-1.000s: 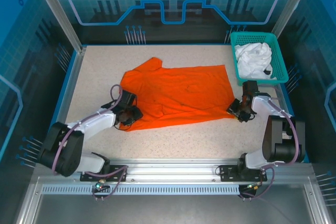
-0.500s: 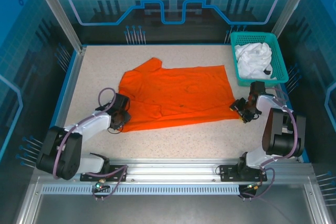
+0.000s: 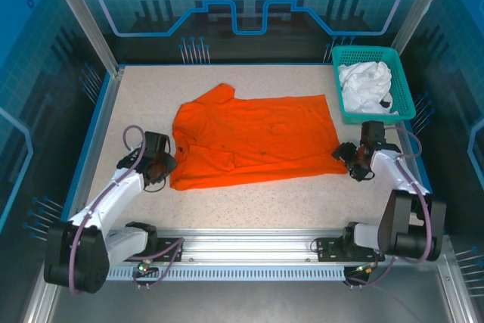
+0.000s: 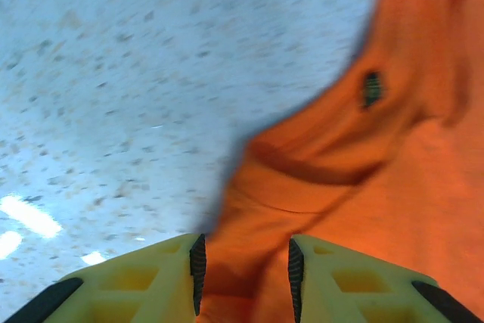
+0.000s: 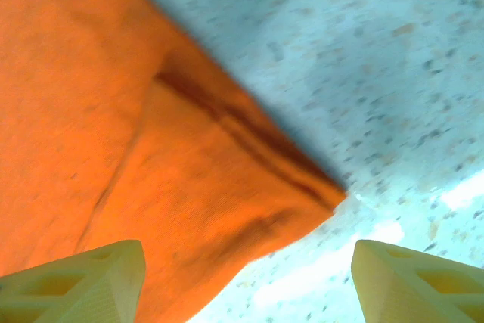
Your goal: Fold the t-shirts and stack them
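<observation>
Starting at the near edge: both arms reach out low over the speckled table (image 3: 257, 206), one on each side of the orange t-shirt (image 3: 257, 141).

The left gripper (image 3: 160, 163) sits right at the shirt's near-left corner. On the left wrist cam its yellow fingers (image 4: 144, 281) are only a bit apart, and a bunch of orange cloth runs down between them, filling the gap from pad to pad. Honestly can't tell if it's actually pinching the fabric or just sitting loosely around it. There's a small dark spot (image 4: 370, 88) on the cloth further up that view, too blurry to say what it is.

The right gripper (image 3: 355, 160) is at the shirt's near-right corner. On the right wrist cam the fingers are spread wide, and the corner of the shirt lies flat on the table in the gap. The cloth reaches the finger on the left of that view and stops well short of the other one. It's got hold of nothing.

The orange shirt itself is spread pretty flat across the middle of the table, lying sideways, with one sleeve poking toward the far left and a few light wrinkles.

Farther back, in the far-right corner, the teal basket (image 3: 405, 88) holds the white t-shirt (image 3: 363, 85), crumpled in a heap, well apart from the orange one.
</observation>
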